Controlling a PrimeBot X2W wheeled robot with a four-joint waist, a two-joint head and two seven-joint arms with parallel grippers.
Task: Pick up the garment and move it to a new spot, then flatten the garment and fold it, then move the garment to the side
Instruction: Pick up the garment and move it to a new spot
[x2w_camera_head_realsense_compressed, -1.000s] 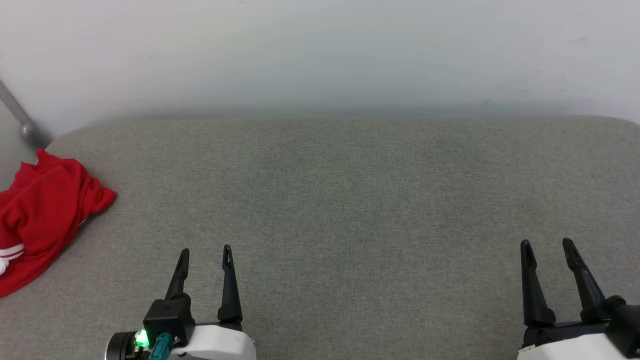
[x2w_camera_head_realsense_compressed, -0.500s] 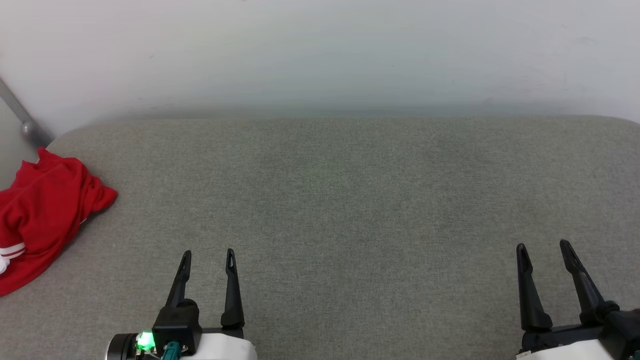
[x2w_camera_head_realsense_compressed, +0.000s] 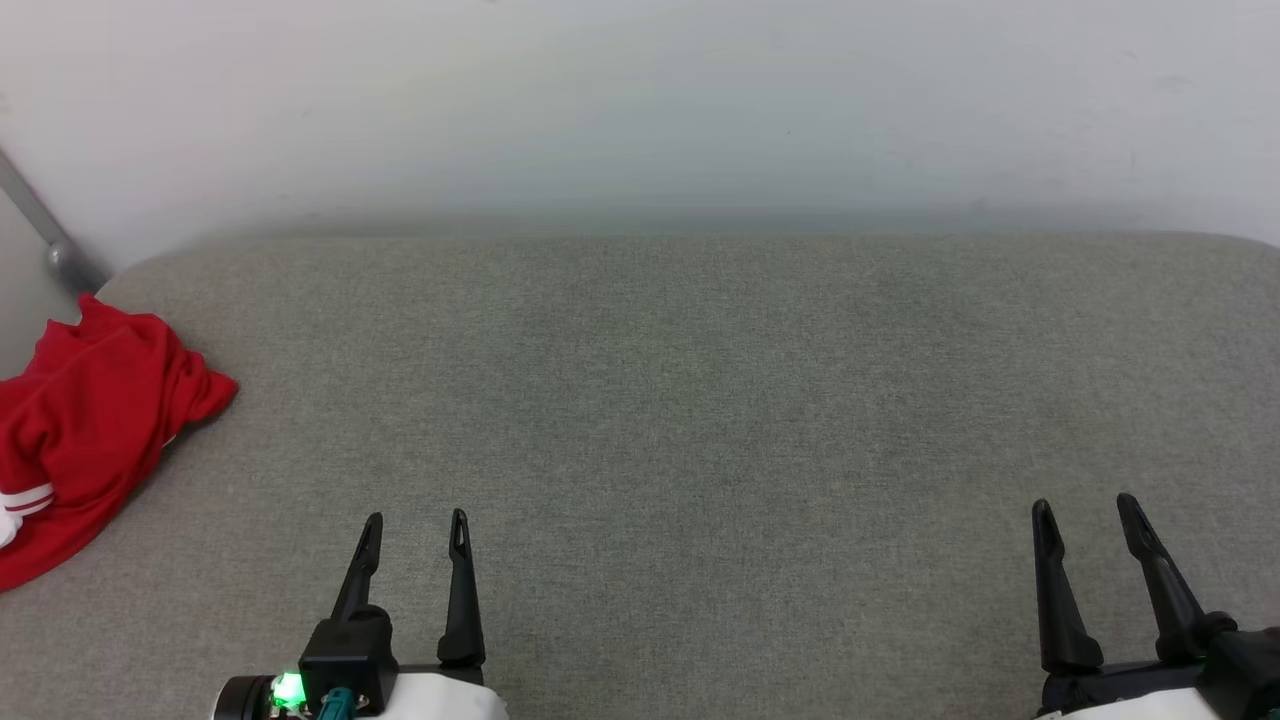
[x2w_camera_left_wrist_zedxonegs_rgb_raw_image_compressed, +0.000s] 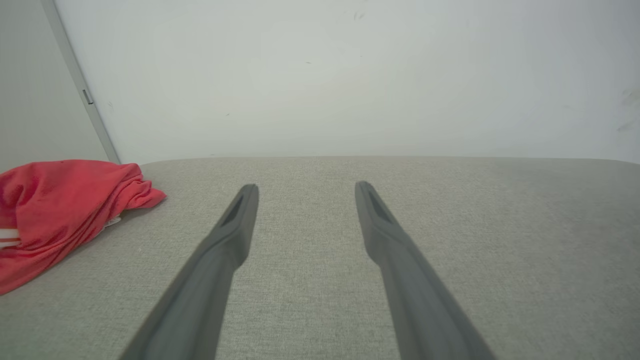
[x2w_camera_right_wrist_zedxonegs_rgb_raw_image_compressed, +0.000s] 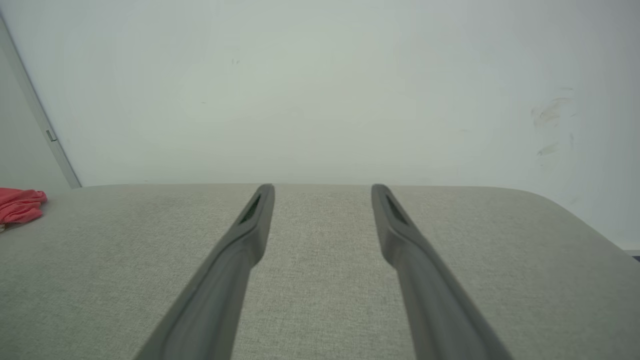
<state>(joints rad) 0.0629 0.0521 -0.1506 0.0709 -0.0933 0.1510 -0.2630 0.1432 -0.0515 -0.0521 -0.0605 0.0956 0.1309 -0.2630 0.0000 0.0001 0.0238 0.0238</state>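
Garment (x2w_camera_head_realsense_compressed: 85, 430) bunched at far-left edge of grey pad (x2w_camera_head_realsense_compressed: 700, 400). Left gripper (x2w_camera_head_realsense_compressed: 415, 523) and right gripper (x2w_camera_head_realsense_compressed: 1085, 508) near, fingers apart, empty.

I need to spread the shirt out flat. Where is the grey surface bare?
The grey surface is bare from the bunched red shirt at its left edge across to its right end, and from the wall down to the open left gripper and right gripper. The widest patch lies between the grippers. The left edge, under the shirt, is the crowded part.
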